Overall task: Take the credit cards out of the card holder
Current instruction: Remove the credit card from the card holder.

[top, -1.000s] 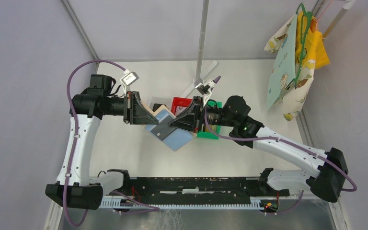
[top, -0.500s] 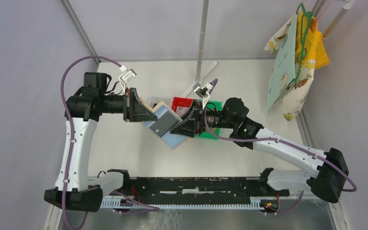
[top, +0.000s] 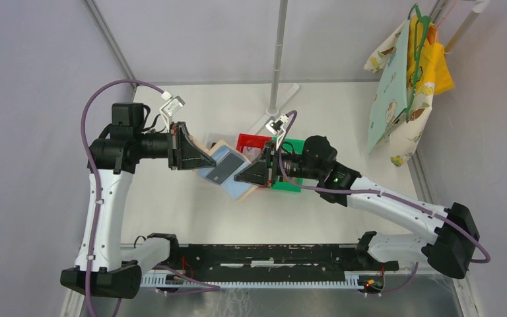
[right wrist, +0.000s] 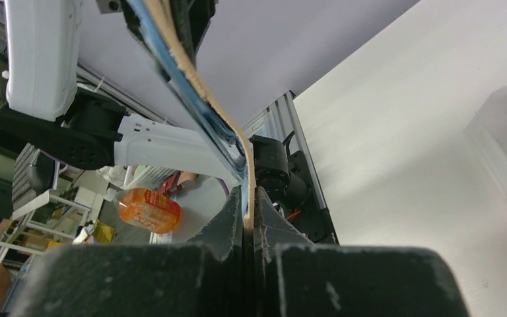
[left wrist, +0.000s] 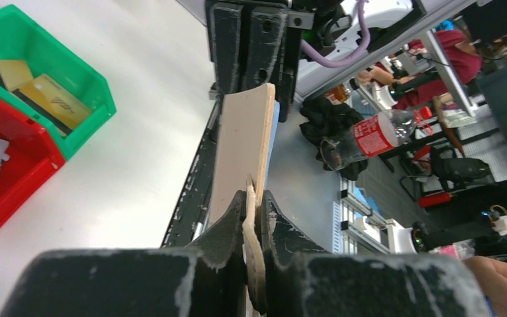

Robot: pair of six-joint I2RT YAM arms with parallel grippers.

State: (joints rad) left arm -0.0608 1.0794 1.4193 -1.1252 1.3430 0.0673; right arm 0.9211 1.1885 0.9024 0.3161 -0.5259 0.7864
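**Top view:** Both arms meet over the middle of the table (top: 171,211). Between them they hold the card holder (top: 236,188), just in front of the red bin (top: 249,140) and the green bin (top: 292,185). The left gripper (top: 210,160) pinches the holder's upper-left tan end. The right gripper (top: 239,177) is closed narrow on its lower-right edge. The holder is spread open with its light blue inside facing up. Its long axis slants from the left gripper down to the right one. A grey card (top: 221,170) sits in a pocket, apparently lying across that axis.

**Left wrist view:** The left gripper (left wrist: 254,205) is clamped tight on the thin tan edge of the card holder (left wrist: 241,145). The holder is seen edge-on, pointing straight away toward the other arm. Gold credit cards (left wrist: 49,99) already lie in the green bin (left wrist: 96,99), next to the red bin (left wrist: 13,165).

**Right wrist view:** The right gripper (right wrist: 249,198) is pressed shut on the tan edge of the card holder (right wrist: 195,86). The blue layers fan away behind that edge.

To do this step well, the left side should probably keep a firm grip. The right gripper likely needs to catch the card's exposed edge alone, not the wallet fabric. It should then draw the card out in line with the pocket mouth, to avoid bending the card or tugging the holder loose.
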